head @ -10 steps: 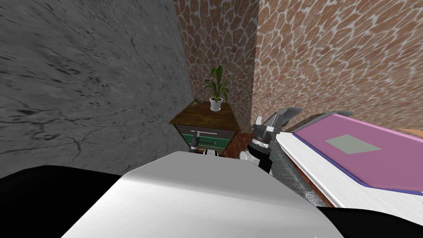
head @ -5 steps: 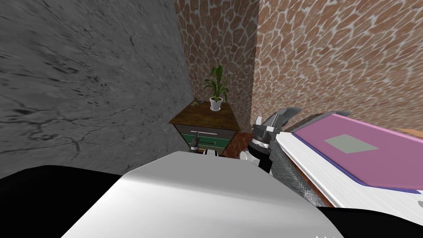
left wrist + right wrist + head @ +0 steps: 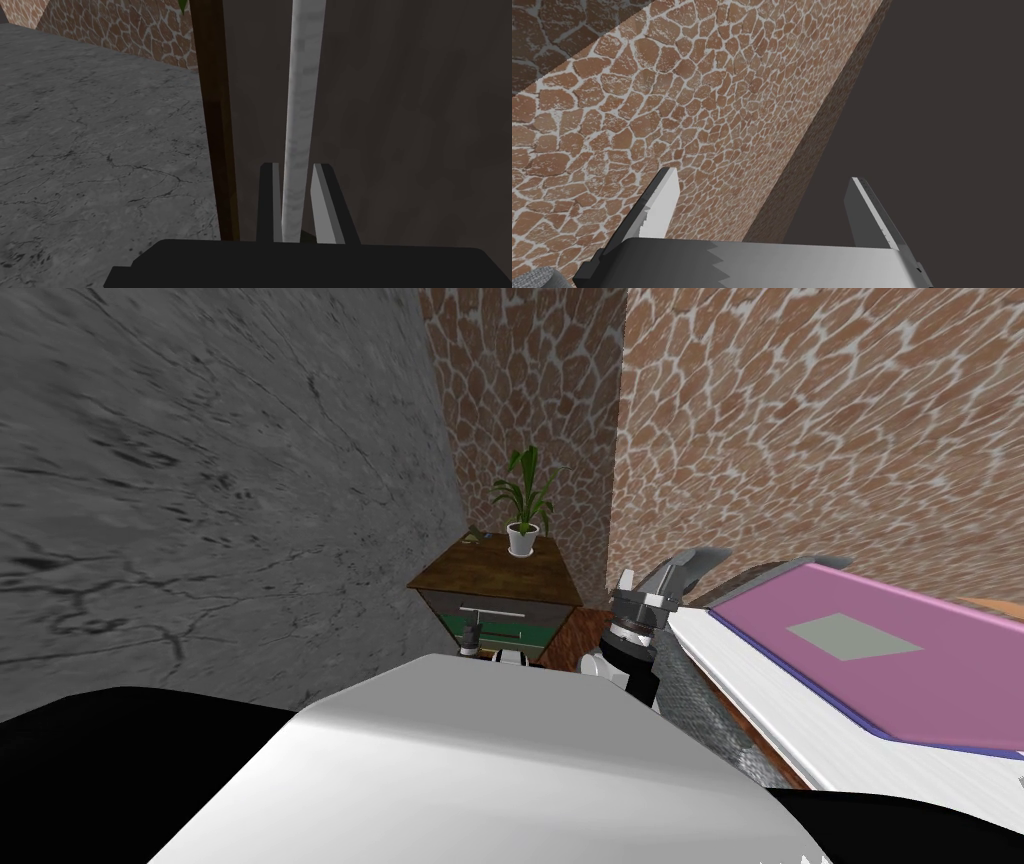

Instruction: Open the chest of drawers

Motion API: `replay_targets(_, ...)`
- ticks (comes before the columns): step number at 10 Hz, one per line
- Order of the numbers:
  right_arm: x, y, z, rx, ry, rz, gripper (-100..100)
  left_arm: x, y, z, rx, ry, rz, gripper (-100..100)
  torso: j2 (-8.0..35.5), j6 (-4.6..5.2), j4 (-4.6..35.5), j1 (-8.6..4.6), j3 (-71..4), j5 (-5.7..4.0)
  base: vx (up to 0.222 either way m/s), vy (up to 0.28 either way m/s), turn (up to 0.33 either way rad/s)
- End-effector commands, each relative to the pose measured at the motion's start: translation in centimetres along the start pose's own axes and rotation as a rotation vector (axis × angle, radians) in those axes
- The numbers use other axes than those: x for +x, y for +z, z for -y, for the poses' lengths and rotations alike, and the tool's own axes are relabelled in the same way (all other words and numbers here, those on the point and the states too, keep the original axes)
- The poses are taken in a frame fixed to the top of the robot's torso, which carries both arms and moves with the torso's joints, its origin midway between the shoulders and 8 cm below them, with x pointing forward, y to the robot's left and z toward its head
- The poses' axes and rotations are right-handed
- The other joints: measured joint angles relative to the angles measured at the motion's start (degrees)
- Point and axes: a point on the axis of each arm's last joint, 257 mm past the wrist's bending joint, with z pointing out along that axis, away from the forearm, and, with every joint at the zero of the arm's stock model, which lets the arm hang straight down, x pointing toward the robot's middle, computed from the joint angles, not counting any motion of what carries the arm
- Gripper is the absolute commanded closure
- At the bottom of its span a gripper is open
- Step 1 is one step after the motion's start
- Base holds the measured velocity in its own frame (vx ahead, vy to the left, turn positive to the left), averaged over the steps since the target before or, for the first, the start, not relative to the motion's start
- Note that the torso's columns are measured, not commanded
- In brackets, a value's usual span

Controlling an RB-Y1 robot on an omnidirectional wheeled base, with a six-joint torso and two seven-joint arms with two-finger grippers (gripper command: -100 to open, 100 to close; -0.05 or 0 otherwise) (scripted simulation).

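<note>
Grey wall: it runs close along the left flank of the chest. The left arm works just beside it, so a pull that drifts sideways would likely scrape the arm on it.

Bed: it has a pink cover and lies to the right, near the raised right arm. Backing away at a slant could catch that arm on its edge.

Chest of drawers: it stands ahead in the corner where the grey wall meets the stone-patterned one. If the drawer binds, a hard tug may drag or tip the whole piece rather than slide the drawer.

Top drawer: its dark front sits just behind the gripped bar. I cannot tell whether any gap has opened. A pull that is not square to this front would probably jam it in its runners.

Plant: it sits in a white pot at the back of the chest's top. A jerk could rock it over.

Handle: a pale, smooth bar across the top drawer.

Left hand: it is closed narrowly on the handle, with a finger pressing each side. The blades are thin and hold near one end of the bar, so they may slide along it or slip off under load.

Right hand: its blades are spread wide and it holds nothing, idle near the bed.
</note>
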Motion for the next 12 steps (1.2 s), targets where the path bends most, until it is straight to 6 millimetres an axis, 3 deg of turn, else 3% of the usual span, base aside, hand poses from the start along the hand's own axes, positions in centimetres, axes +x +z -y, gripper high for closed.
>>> replay_targets(1, 0.0, 0.0, 0.0, 0.000, 0.000, 0.000, 0, 0.4, 1.3, -0.2, -0.005, -0.003, -0.007, 100, 0.24, -0.03, 0.09, 0.06, 0.13, -0.01, -0.152, 0.014, 0.018)
replay_targets(4, 0.0, 0.0, 0.0, 0.000, 0.000, 0.000, 0, 0.9, 3.1, -0.3, -0.008, -0.008, -0.016, 100, 0.29, -0.13, 0.33, 0.03, 0.11, -0.14, -0.192, 0.004, 0.036)
replay_targets(5, 0.0, 0.0, 0.0, 0.000, 0.000, 0.000, 0, 0.9, 2.3, -0.8, -0.028, -0.007, -0.017, 100, 0.26, -0.14, 0.40, -0.01, 0.07, -0.18, -0.081, -0.007, 0.002)
replay_targets(12, 0.0, 0.0, 0.0, 0.000, 0.000, 0.000, 0, -3.9, 6.7, -2.9, -0.014, 0.027, 0.019, 100, 0.16, -0.03, 0.28, -0.04, 0.04, -0.13, -0.179, -0.039, -0.068)
